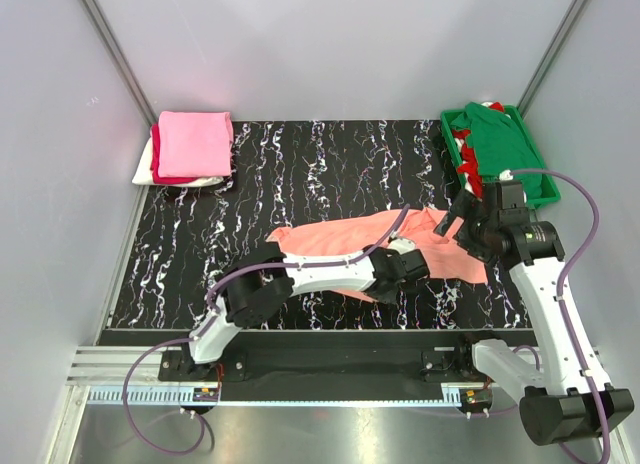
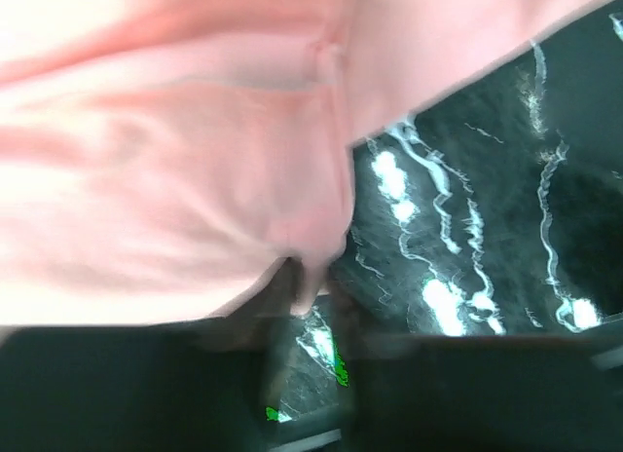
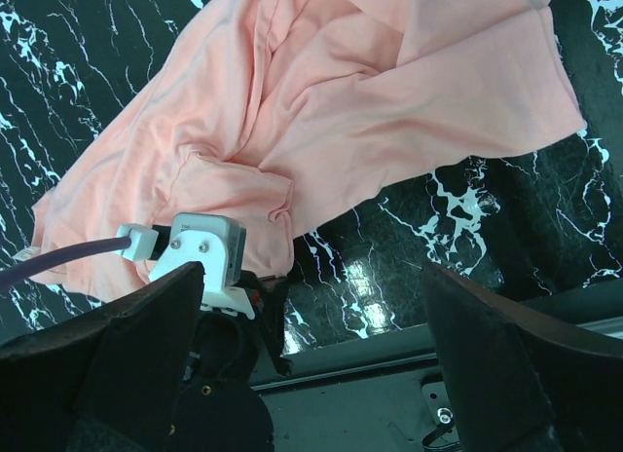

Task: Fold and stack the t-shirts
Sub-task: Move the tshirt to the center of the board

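Left gripper (image 2: 307,306) pinched a fold of the salmon-peach t-shirt (image 1: 330,242), which lay rumpled and unfolded at mid-table; the right gripper (image 3: 311,320) hung spread above it. We judged 1 folded stack (image 1: 195,144) done at back left, while the dark green t-shirt (image 1: 510,149) and others lay unfolded in the green tray (image 1: 447,134).

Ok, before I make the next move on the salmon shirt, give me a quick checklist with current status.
1. Fold of the salmon t-shirt between the fingers of the left end effector: ok.
2. Left pinch firm: cannot tell, that wrist view is blurred.
3. The right end effector open, holding nothing: ok.
4. Right end effector over the shirt's right end: ok.
5. Shirt lying flat: not ok, bunched and creased.
6. Far-left folded stack apart from both arms: ok.
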### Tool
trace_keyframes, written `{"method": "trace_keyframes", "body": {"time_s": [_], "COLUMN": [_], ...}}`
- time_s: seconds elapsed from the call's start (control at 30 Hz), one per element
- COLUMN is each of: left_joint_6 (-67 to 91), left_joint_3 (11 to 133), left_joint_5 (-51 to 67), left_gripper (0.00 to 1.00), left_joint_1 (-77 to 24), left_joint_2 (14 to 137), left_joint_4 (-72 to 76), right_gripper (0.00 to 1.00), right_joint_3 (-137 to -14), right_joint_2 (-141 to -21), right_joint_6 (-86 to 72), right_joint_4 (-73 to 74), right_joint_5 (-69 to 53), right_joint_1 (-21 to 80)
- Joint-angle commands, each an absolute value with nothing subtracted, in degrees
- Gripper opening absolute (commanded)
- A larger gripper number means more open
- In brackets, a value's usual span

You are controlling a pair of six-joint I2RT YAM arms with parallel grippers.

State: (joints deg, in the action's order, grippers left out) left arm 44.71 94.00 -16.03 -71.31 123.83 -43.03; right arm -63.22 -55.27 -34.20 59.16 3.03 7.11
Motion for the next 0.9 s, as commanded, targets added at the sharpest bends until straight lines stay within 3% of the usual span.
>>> {"method": "trace_keyframes", "body": {"time_s": [0.0, 0.13, 0.27, 0.37, 0.47, 0.7, 0.87], "left_joint_6": [44.48, 44.03, 43.25, 39.56, 34.82, 27.69, 26.28], "left_joint_3": [88.96, 82.3, 70.77, 66.19, 64.61, 59.69, 57.92], "left_joint_5": [-16.87, -17.14, -15.92, -13.98, -12.4, -7.74, -4.48], "left_gripper": [0.0, 0.0, 0.0, 0.0, 0.0, 0.0, 0.0], "left_joint_1": [-70.76, -67.51, -58.73, -48.63, -38.78, -24.28, -21.89], "left_joint_2": [129.03, 119.65, 97.43, 78.73, 71.4, 67.42, 67.41], "left_joint_4": [-44.21, -43.51, -42.98, -45.43, -48.42, -47.99, -45.53], "right_gripper": [1.0, 1.0, 0.97, 0.89, 0.79, 0.75, 0.72], "right_joint_3": [-65.22, -63.9, -62.76, -63.63, -65.03, -72.32, -75.84], "right_joint_2": [-54.67, -55.98, -61.33, -66.07, -72.3, -88.84, -97.27], "right_joint_6": [-33.4, -32.52, -32.0, -31.2, -30.06, -26.99, -25.05], "right_joint_4": [58.98, 57.75, 55.64, 53.44, 50.37, 48.0, 46.93], "right_joint_5": [5.1, 5.89, 4.04, 5.53, 6.33, 13.87, 13.97], "right_joint_1": [7.03, 7.03, 6.94, 6.86, 6.94, 6.94, 6.94]}}
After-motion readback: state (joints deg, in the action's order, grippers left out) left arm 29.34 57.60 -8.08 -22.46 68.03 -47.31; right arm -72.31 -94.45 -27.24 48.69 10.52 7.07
